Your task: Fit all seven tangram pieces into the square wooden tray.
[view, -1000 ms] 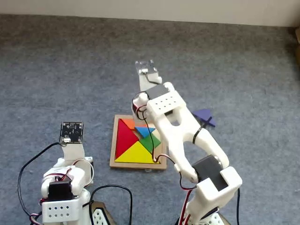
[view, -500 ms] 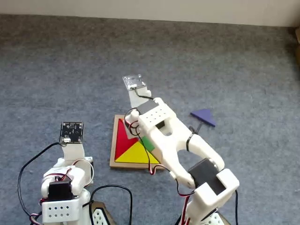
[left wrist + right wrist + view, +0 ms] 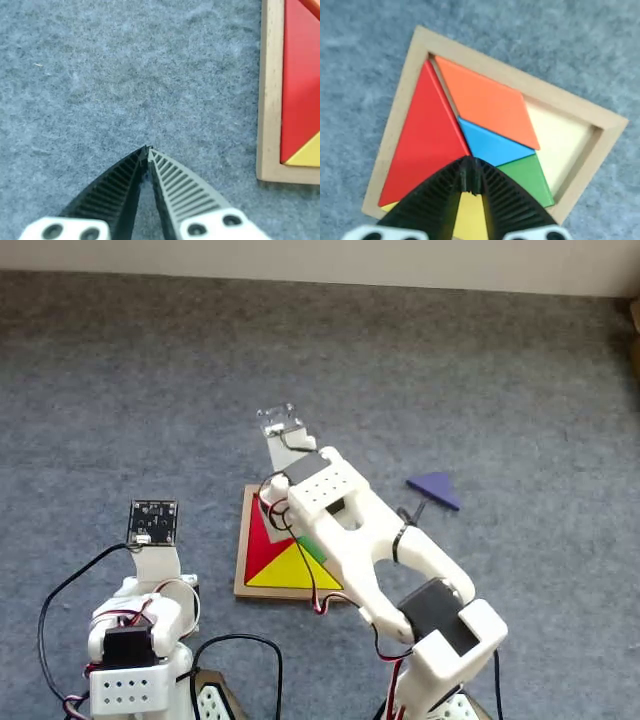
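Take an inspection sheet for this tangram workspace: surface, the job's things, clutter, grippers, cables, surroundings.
Surface: grey carpet, flat.
Job's things: wooden tray holds red piece, yellow piece, orange piece, blue piece and green piece; bare gap at one corner; purple triangle lies on the carpet, outside the tray.
Clutter: nothing seen.
Grippers: left gripper shut, over the carpet beside the tray; right gripper shut, over the tray where red, blue and yellow meet.
Cables: black cable looped near the arms' bases; wires along the right arm.
Surroundings: pale wall strip at the far edge.
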